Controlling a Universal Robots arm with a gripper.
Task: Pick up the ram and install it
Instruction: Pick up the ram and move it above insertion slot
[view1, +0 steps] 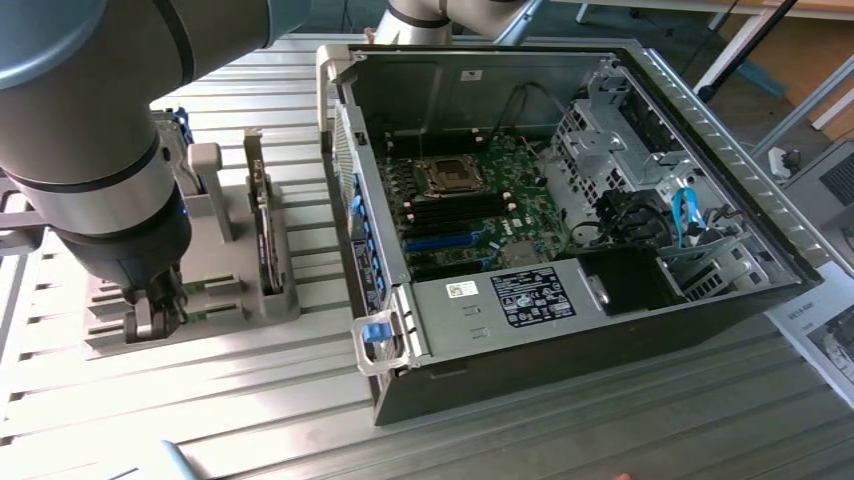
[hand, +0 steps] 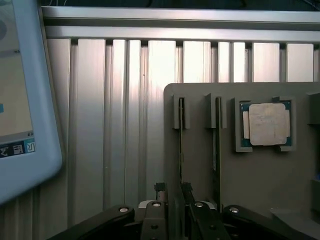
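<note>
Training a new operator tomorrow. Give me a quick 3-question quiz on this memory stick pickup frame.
1. True or false: the memory stick nearest the gripper is already plugged into the board inside the computer case.
2. What sits in the square pocket of the grey holder? A) a processor chip B) a hard drive C) a fan
3. Fill in: the gripper's fingers stand ____ (open or shut).

Key:
1. False: the stick stands on edge in a slot of the holder.
2. A
3. Open
</note>
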